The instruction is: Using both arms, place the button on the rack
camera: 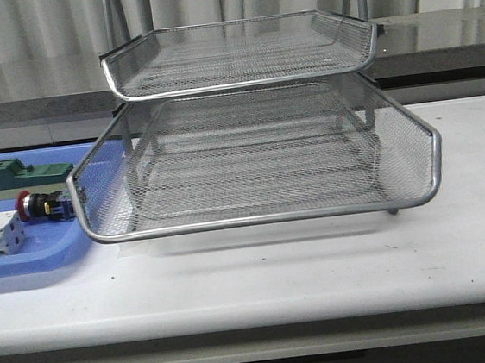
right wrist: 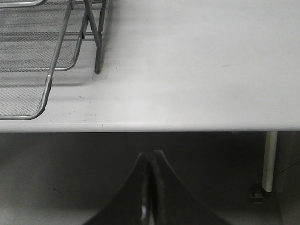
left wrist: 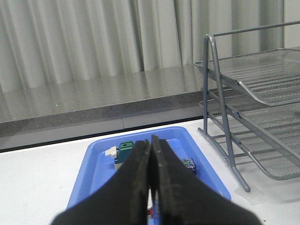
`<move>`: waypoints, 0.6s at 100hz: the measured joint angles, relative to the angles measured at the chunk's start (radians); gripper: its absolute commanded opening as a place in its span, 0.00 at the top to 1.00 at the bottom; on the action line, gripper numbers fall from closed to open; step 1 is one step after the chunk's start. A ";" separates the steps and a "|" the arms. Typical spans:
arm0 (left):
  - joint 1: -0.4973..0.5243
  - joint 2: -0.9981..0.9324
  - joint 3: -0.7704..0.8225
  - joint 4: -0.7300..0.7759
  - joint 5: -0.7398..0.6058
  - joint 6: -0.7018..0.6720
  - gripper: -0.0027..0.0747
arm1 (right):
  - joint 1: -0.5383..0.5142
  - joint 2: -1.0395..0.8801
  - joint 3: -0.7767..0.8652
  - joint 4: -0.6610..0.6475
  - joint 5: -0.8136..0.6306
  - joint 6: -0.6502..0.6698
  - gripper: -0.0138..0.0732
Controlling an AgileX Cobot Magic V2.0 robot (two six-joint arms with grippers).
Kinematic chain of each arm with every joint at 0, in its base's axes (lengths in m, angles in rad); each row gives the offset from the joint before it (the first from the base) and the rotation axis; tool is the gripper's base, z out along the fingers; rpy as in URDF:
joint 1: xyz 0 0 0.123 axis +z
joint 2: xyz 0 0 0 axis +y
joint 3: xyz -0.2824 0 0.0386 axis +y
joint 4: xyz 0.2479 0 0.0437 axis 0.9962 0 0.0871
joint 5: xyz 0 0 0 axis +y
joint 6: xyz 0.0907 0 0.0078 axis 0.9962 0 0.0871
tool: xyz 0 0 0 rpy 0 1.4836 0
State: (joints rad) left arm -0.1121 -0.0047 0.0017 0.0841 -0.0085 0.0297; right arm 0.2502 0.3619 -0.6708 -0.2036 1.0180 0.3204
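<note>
Both tools are idling pressed together: the left tool (left wrist: pixel 151 187) is hanging over the blue tray (left wrist: pixel 93 173), the right tool (right wrist: pixel 150 192) off the worktop (camera: pixel 321 268) edge. The button (camera: pixel 35 206) is lying in that tray beside the rack (camera: pixel 262 205); the pick seems not yet begun, calling for the left to spread and descend.

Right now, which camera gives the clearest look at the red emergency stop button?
The front view: the button lies on its side in the blue tray, its red head and dark body plain beside the rack. In the left wrist view the closed left gripper hides nearly all of it. The right wrist view misses it entirely.
</note>
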 measured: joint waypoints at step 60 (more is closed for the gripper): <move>0.000 0.013 -0.050 -0.174 0.002 0.000 0.99 | 0.000 0.000 0.000 -0.002 0.000 0.000 0.92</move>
State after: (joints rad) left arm -0.1121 0.0079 -0.0483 -0.0894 -0.0064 0.0297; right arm 0.2502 0.3619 -0.6708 -0.2053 1.0180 0.3204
